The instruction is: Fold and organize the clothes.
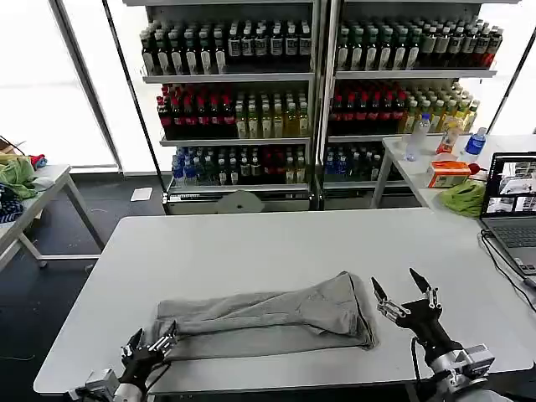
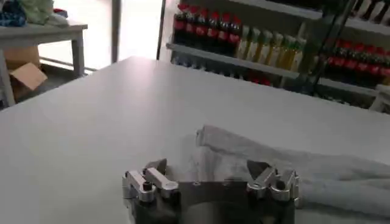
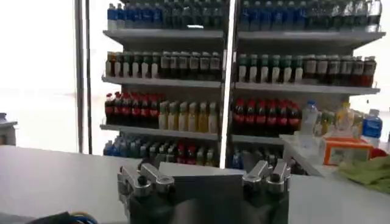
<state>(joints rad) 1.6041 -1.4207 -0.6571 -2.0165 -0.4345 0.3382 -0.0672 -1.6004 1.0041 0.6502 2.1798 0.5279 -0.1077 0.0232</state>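
On counter (image 1: 251, 243), grey shirt (image 1: 268, 316) half folded; my left claw (image 1: 149, 345) apart at its corner, right claw (image 1: 405, 303) apart beside; next, pinch and fold again.

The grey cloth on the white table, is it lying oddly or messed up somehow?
Somewhat. The grey shirt lies as a long, wrinkled band near the table's front edge, wider and rumpled at its right end. The left gripper sits open at its left end; the right gripper hangs open beside its right end.

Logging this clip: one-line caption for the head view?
Folded light grey cotton shirt on white table, open left end effector and right end effector flanking it.
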